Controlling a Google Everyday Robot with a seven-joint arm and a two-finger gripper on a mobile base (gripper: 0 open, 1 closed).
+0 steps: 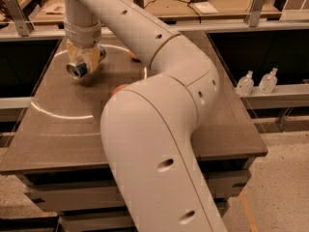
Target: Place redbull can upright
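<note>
The redbull can (78,70) is on its side at the far left of the brown table (63,124), its silver end facing me and a bit of blue showing by the gripper. My gripper (85,59) comes down from above, and its tan fingers (73,52) are shut around the can's body. The can hangs tilted a little above the table, with a shadow beneath it. The big white arm (159,129) fills the middle of the view and hides much of the table.
An orange-red round thing (118,88) peeks out beside the arm, and another small one (133,57) lies farther back. Two small clear bottles (245,84) stand on a ledge to the right. A counter with cables (193,1) runs behind the table.
</note>
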